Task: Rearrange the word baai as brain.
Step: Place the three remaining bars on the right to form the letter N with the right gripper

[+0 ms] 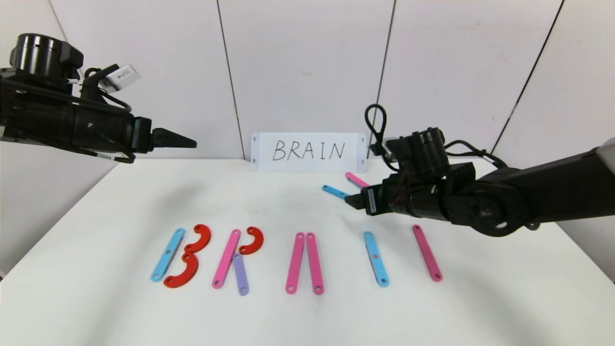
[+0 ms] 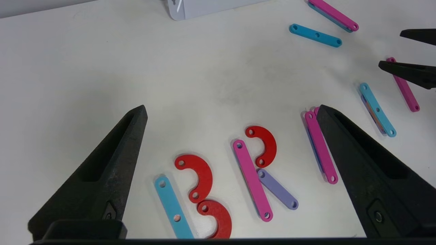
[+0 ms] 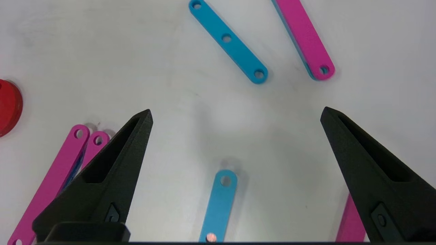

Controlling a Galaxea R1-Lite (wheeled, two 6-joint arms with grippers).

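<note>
Letters on the surface (image 1: 96,307) read B, R, A, I and one pink bar (image 1: 426,253) of the N, head view. Left gripper (image 2: 231,110) hovers open-jawed above them. Right gripper (image 3: 236,114), jaws spread, faces a spare blue bar (image 3: 228,41); grasping it seems next.

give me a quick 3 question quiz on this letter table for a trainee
1. True or false: the right gripper is clamped on a blue bar.
2. Which letter of the row is unfinished: B, R, A, I or N?
3. Multiple choice: the loose blue bar and loose pink bar lie (a) beside the B, (b) near the white BRAIN card, (c) under the left gripper.

Key:
1. False; it is open, holding nothing.
2. N; only one pink bar stands there.
3. b
</note>
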